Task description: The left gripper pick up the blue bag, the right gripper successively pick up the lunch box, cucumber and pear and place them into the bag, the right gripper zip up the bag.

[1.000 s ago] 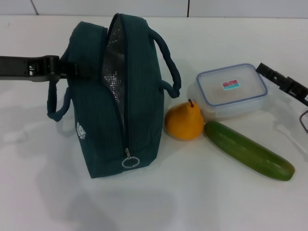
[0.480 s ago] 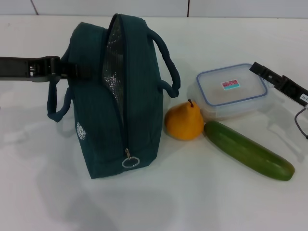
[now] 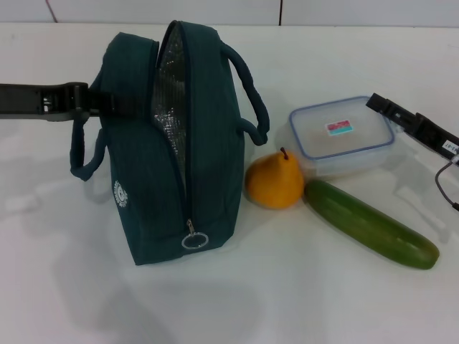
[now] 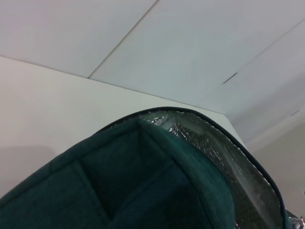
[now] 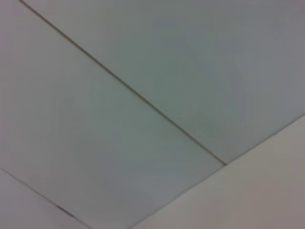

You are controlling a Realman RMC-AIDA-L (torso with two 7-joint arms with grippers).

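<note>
The blue bag [image 3: 172,143] stands upright left of centre, its zip open and the silver lining showing. My left gripper [image 3: 118,106] reaches in from the left and is shut on the bag's upper side wall. The left wrist view shows the bag's [image 4: 143,181] fabric and lining, with wall panels behind. The lunch box [image 3: 341,136] lies to the right of the bag. In front of it are the pear [image 3: 275,180] and the cucumber [image 3: 369,223]. My right gripper [image 3: 391,113] comes in from the right edge and its tip touches the lunch box's far right corner.
Everything sits on a white table [image 3: 287,301], with a pale panelled wall [image 3: 215,11] behind. The bag's loop handle [image 3: 247,86] arches toward the lunch box. A thin cable [image 3: 446,183] hangs by the right arm. The right wrist view shows wall panels [image 5: 143,95] and part of the table.
My right gripper has moved left onto the lunch box's right corner, and the box has shifted slightly left. The left gripper and bag have not moved.
</note>
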